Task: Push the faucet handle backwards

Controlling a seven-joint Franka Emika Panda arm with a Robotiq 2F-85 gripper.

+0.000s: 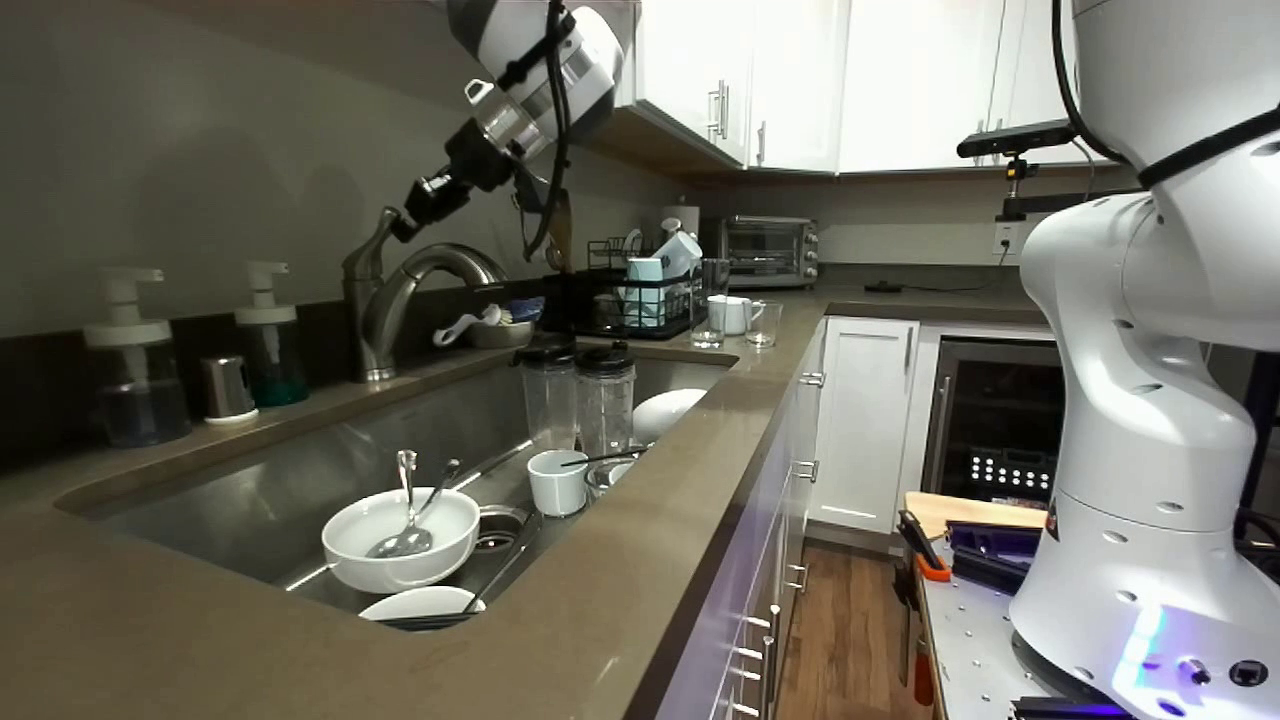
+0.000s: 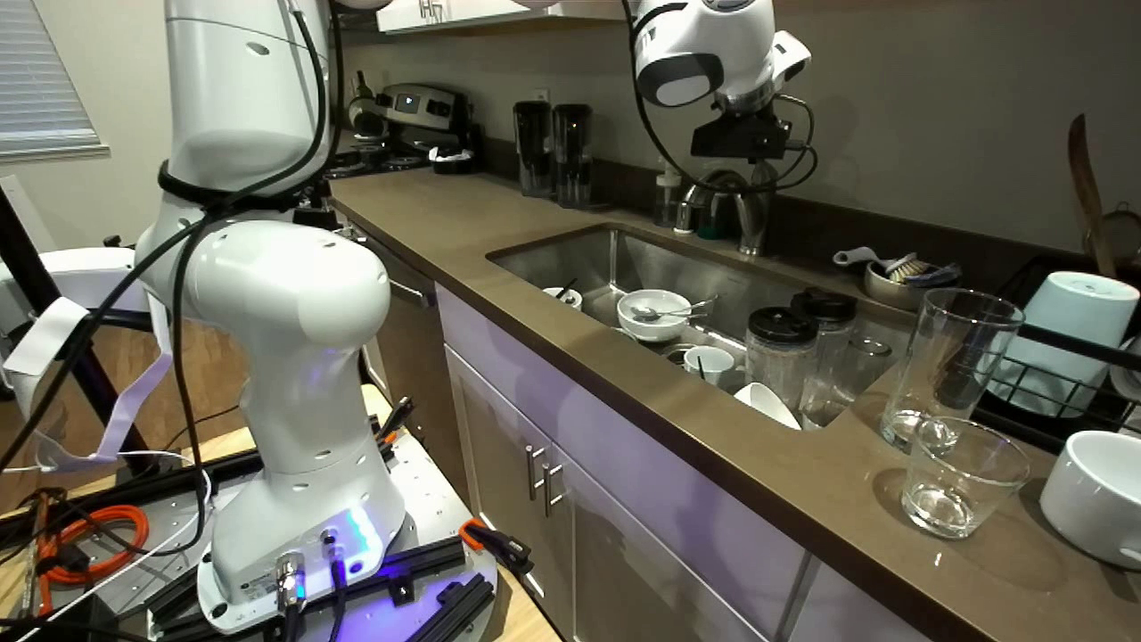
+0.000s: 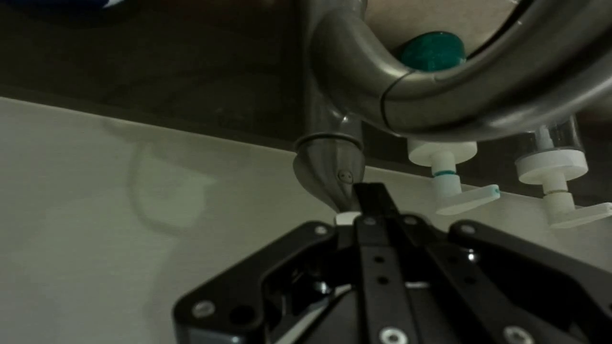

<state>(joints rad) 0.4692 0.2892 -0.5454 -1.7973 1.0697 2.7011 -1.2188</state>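
Faucet point(image 1: 383, 310): upright. Gripper point(image 3: 377, 195): fingers pressed together, apparently empty. Handle point(image 1: 371, 252): atop the faucet, just beside the fingertips; contact cannot be confirmed. Caution: an off-centre push may let the tips slide off the handle's narrow end.

the faucet handle point(image 3: 329, 165) is brushed metal with a dull satin sheen, like the smooth spout point(image 3: 444, 107). the jaws look matt, their screws point(image 3: 204, 308) shiny metal. the sink point(image 1: 300, 470) is metal, softly reflective; the bowl point(image 1: 395, 572) glossy and ceramic-looking. the tumbler point(image 2: 963, 486) is clear, smooth glass. the desk point(image 1: 650, 540) looks smooth and faintly glossy, the floor point(image 1: 845, 625) wooden and grained.
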